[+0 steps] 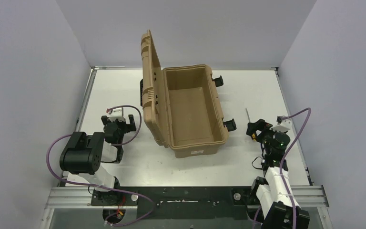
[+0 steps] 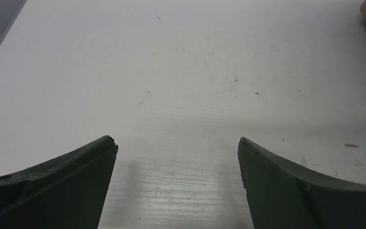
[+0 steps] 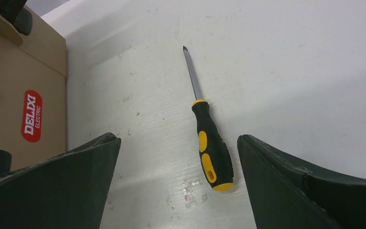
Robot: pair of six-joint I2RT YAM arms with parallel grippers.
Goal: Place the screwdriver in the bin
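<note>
Near: right fingers (image 3: 66,181) spread wide above screwdriver (image 3: 208,138) handle, not touching; left fingers (image 2: 52,186) spread over tabletop (image 3: 290,71). Screwdriver lies flat right of bin (image 1: 186,150), tip pointing away. Next: descend centred on handle, pinch across it, lift clear of rim. Far: bin lid open.

from above you see only the shaft of the screwdriver (image 1: 248,115); the right gripper (image 1: 259,127) covers most of its handle. the bin (image 3: 33,62) runs off the left edge in the right wrist view.
</note>
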